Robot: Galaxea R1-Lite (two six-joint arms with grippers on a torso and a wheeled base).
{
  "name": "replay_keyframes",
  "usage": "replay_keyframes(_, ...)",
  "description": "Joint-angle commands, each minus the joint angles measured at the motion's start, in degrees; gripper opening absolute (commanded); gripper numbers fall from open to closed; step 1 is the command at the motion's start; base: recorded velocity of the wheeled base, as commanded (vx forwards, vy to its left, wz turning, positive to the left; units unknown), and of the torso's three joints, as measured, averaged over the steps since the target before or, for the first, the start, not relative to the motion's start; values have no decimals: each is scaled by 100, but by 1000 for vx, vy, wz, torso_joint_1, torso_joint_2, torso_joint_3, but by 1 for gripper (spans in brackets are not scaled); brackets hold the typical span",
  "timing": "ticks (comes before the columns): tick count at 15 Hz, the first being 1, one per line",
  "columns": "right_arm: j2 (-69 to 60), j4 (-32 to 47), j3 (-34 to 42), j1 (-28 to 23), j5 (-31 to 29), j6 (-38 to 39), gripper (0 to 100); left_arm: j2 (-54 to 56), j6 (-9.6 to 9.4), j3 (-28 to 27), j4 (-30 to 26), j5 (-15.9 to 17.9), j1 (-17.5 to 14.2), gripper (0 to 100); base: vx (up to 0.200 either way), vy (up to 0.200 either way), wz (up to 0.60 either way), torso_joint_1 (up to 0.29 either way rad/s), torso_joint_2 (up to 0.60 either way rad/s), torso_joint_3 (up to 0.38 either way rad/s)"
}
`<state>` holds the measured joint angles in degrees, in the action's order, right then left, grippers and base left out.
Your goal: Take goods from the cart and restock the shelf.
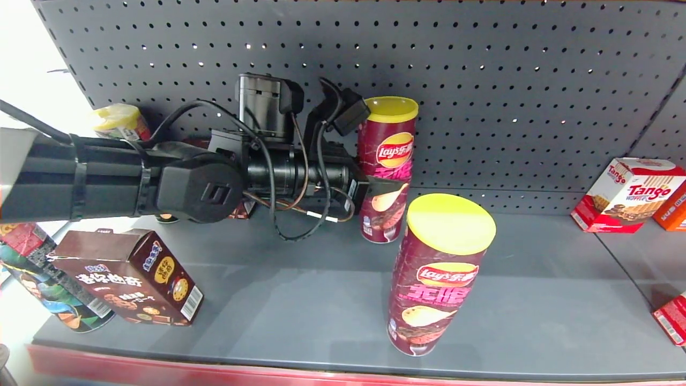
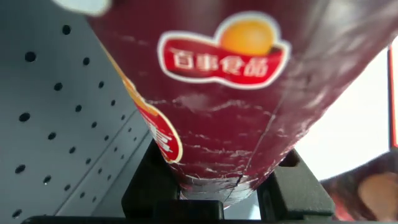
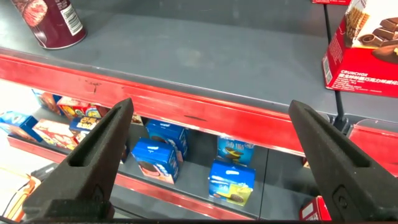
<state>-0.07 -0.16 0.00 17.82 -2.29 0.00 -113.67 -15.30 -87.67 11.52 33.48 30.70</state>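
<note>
A maroon chip can with a yellow lid stands upright at the back of the grey shelf, close to the pegboard. My left arm stretches in from the left, and my left gripper is shut on this can's lower half. In the left wrist view the can sits tight between the two black fingers. A second, identical can stands nearer the shelf's front edge. My right gripper hangs open and holds nothing, in front of and below the shelf's red front edge.
A brown cookie box and a printed can stand at the front left. Red wafer boxes sit at the right. A yellow-topped item is at the back left. Blue boxes line the lower shelf.
</note>
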Motion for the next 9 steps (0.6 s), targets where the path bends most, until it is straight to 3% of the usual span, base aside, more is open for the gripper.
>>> replay_keyframes(1, 7, -2, 0, 2, 1, 0, 100, -253, -17, -171, 8, 1, -2, 0, 0, 0, 0, 0, 0, 0)
replay_keyframes(8, 7, -2, 0, 2, 1, 0, 100, -578, -52, -496, 52, 1, 15, 0, 0, 0, 0, 0, 0, 0)
replay_keyframes(9, 7, -2, 0, 2, 1, 0, 100, -622, -149, -496, 52, 1, 15, 0, 0, 0, 0, 0, 0, 0)
